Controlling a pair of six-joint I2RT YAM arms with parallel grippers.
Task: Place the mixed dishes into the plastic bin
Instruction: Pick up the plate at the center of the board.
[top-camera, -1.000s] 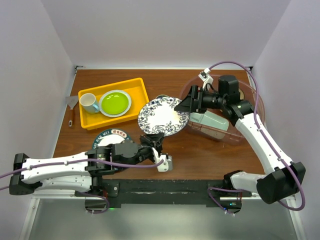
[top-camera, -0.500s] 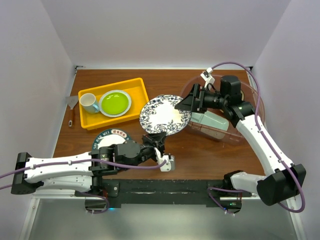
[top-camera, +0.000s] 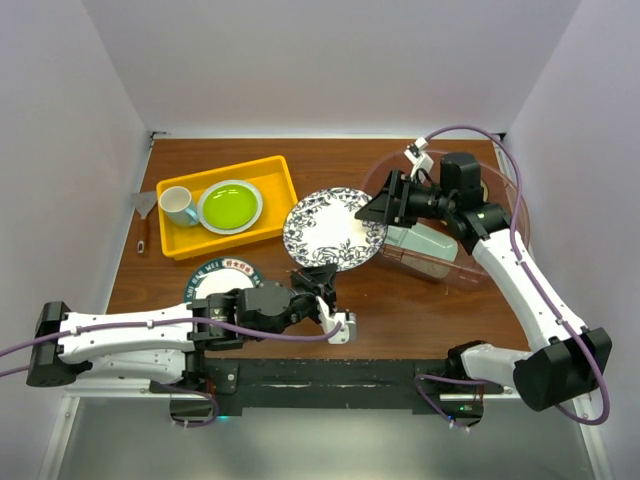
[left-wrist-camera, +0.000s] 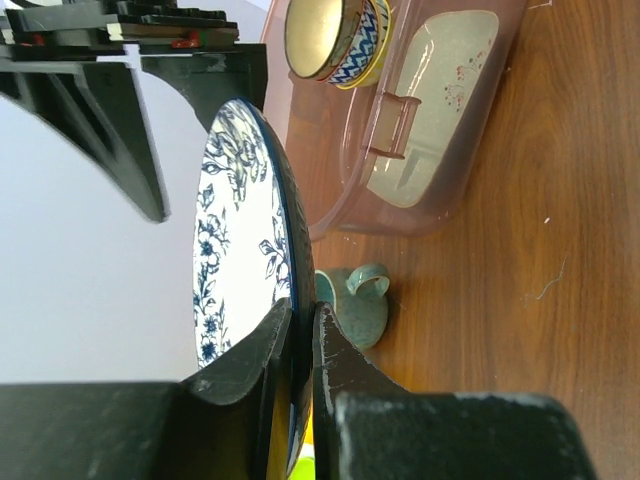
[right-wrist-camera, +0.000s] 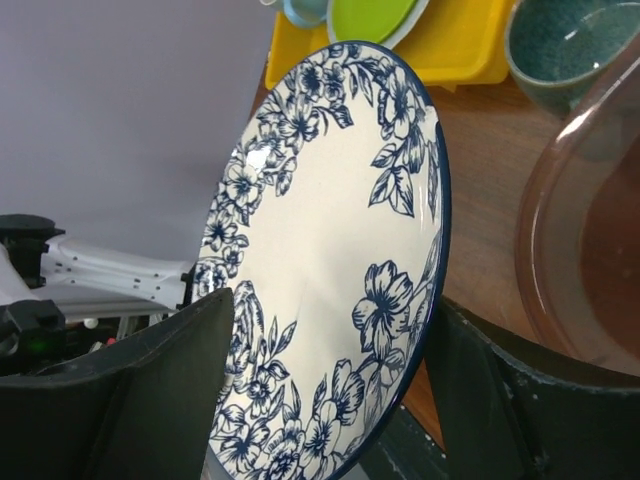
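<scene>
Top external: blue-patterned plate (top-camera: 335, 230) carried nearer right gripper (top-camera: 372, 208) (now straddling it)

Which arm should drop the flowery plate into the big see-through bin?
Right. The right hand, open, straddles the blue-patterned plate beside the plastic bin. The left hand pinches the plate's near rim, farther from the bin.

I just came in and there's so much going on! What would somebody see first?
The blue-patterned plate, held up at a slight tilt over the middle of the table: the left gripper pinches its lower rim, and the open right gripper sits at its far side. Next, the bright yellow tray at the back left and the plastic bin on the right.
</scene>
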